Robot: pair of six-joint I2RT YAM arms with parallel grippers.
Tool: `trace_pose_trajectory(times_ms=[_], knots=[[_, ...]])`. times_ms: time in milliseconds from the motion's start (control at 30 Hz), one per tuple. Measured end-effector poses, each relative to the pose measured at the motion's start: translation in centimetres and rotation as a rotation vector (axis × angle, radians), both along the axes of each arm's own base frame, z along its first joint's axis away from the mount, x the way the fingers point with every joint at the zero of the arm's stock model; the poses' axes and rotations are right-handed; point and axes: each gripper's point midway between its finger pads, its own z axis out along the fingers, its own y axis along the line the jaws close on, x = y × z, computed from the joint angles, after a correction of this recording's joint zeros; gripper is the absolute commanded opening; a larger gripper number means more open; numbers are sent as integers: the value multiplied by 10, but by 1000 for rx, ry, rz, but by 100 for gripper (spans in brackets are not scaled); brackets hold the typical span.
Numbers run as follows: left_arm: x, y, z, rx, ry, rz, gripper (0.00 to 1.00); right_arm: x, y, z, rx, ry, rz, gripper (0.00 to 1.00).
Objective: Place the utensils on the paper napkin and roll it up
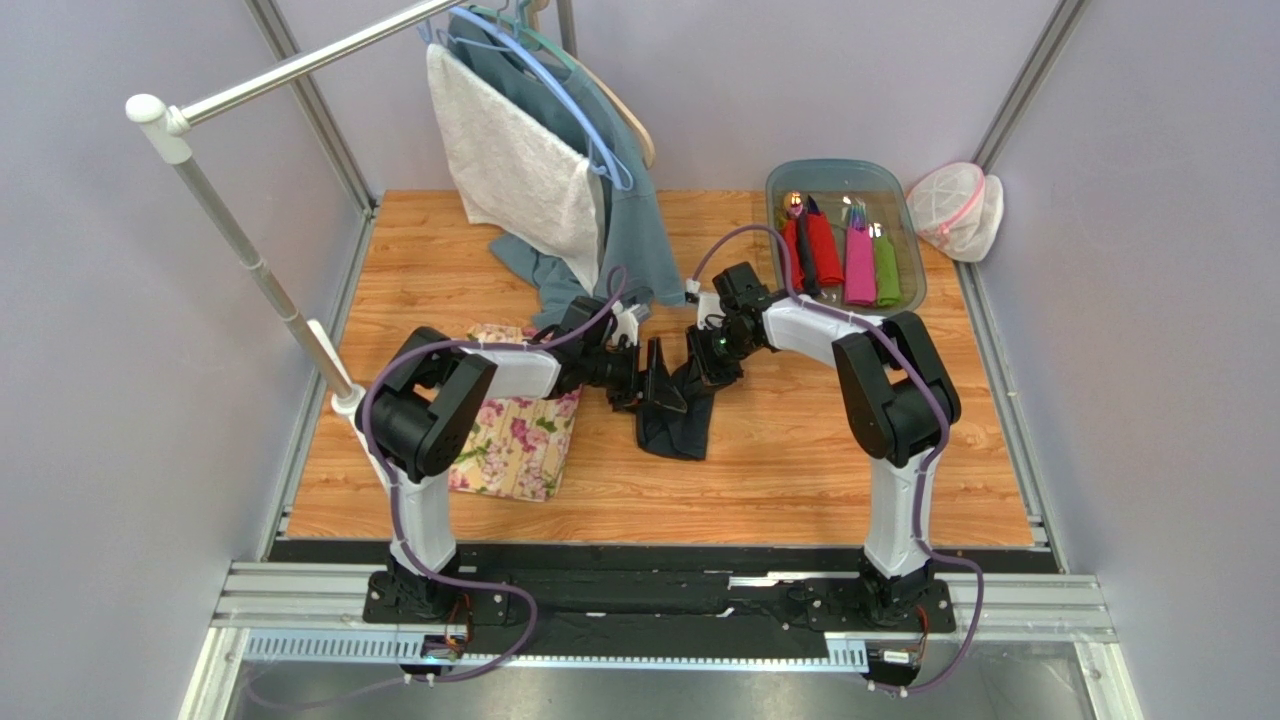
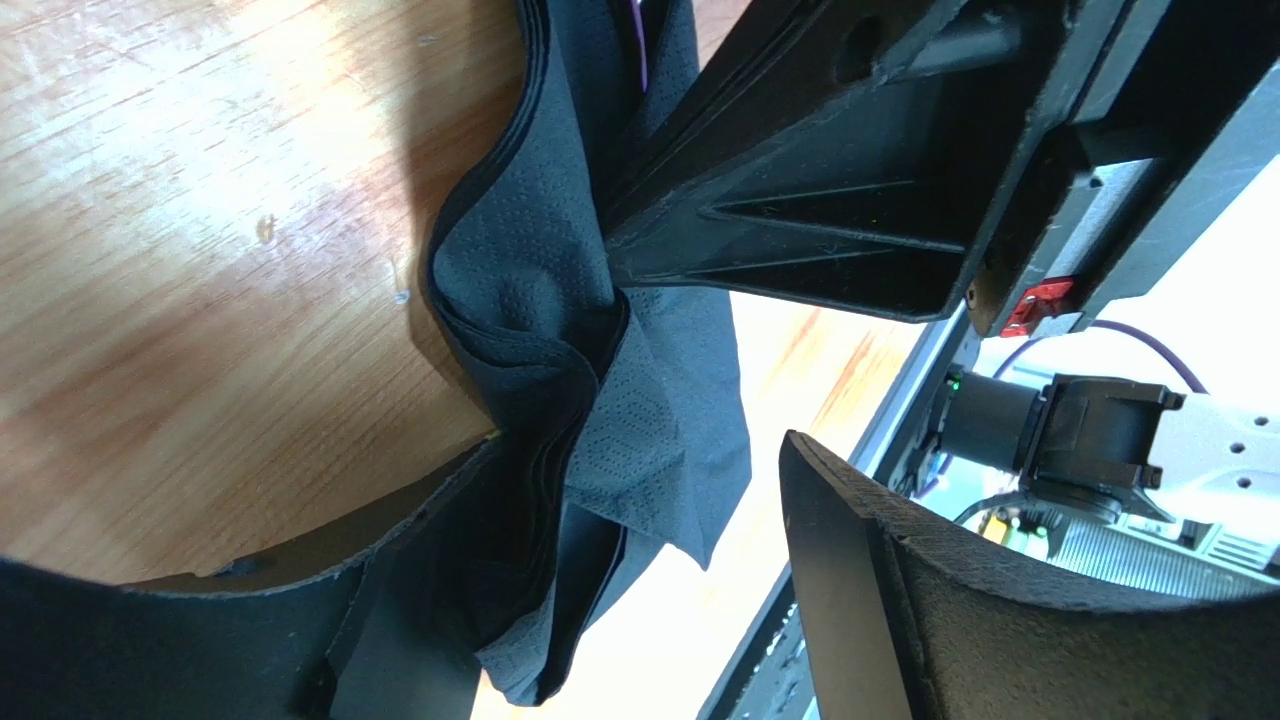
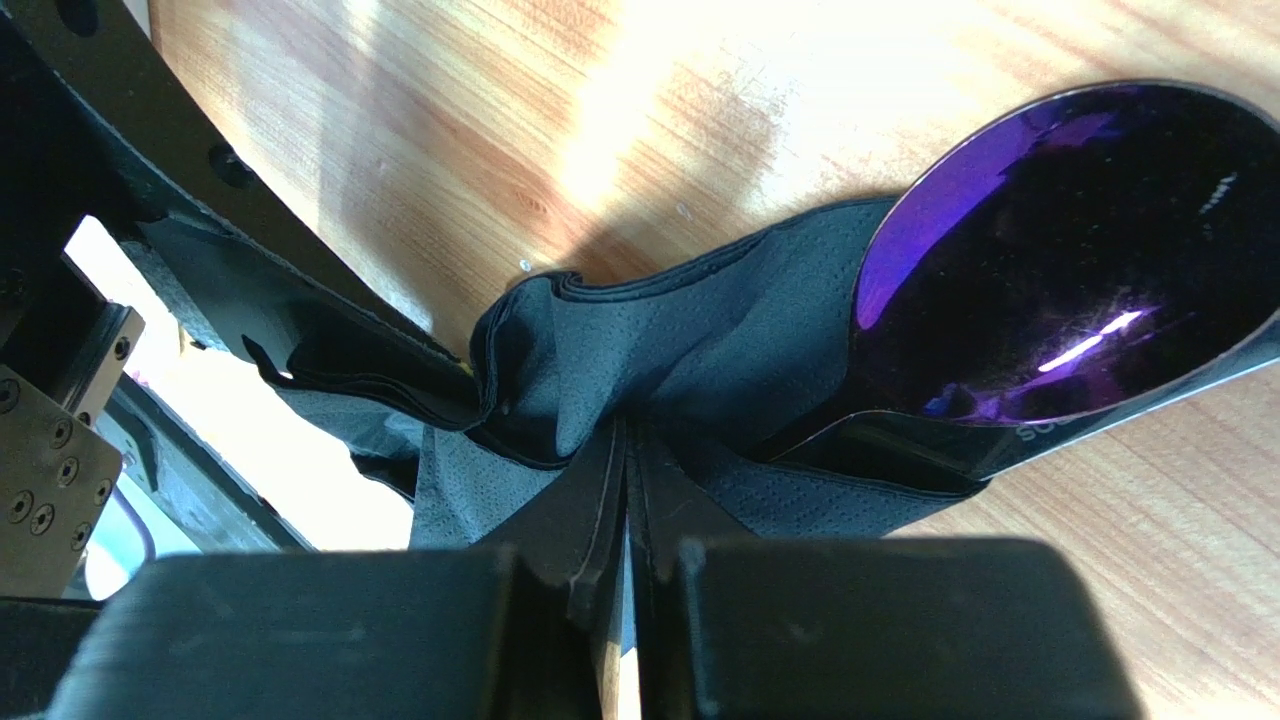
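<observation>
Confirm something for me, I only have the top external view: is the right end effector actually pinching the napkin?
Observer: Yes. The right wrist view shows the right end effector shut on a bunched fold of the paper napkin.
Operator: Any utensil there?
Observer: The purple spoon is; its bowl rests partly on the napkin, just beyond the pinch.
Operator: And the left side?
Observer: In the left wrist view the left end effector is open, and the napkin hangs between its fingers.

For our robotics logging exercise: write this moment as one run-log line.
right gripper: shut on dark navy paper napkin | left gripper: open around napkin fold | purple-tinted spoon: bowl exposed, lying on napkin
</observation>
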Motion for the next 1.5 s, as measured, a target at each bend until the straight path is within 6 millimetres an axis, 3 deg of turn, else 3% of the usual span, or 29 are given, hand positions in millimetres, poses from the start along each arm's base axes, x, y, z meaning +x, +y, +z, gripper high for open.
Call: trace_pose_trajectory(times_ms=[133, 300, 400, 500, 600, 633, 733, 800, 867, 1000, 1267, 1400, 1500], knots=[[2, 9, -2, 1, 6, 17, 68, 0, 0, 0, -1, 4, -7, 0], [-4, 43, -4, 39, 57, 68, 64, 0, 0, 0, -5, 7, -15, 0], [-9, 59, -5, 68, 84, 86, 58, 0, 0, 0, -5, 10, -18, 0], [-14, 62, -7, 80, 107, 88, 50, 0, 0, -1, -6, 13, -22, 0], [-17, 62, -10, 86, 123, 87, 39, 0, 0, -1, -6, 16, -24, 0], [-17, 62, -10, 87, 127, 88, 28, 0, 0, -1, -6, 17, -24, 0], [-19, 62, -11, 89, 140, 88, 11, 0, 0, -1, -7, 17, -25, 0], [-19, 62, -11, 86, 142, 88, 2, 0, 0, -1, -7, 17, -25, 0], [-19, 61, -9, 83, 144, 87, 0, 0, 0, -1, -7, 18, -25, 0], [-22, 51, 3, 60, 128, 60, 0, 0, 0, -1, -8, 19, -27, 0], [-31, 0, 34, -40, 75, -33, 1, 0, 0, -1, -9, 22, -31, 0], [-31, -22, 34, -60, 72, -52, 2, 0, 0, -1, -10, 23, -34, 0], [-28, -31, 23, -41, 85, -46, 2, 0, 0, -1, -11, 26, -40, 0]])
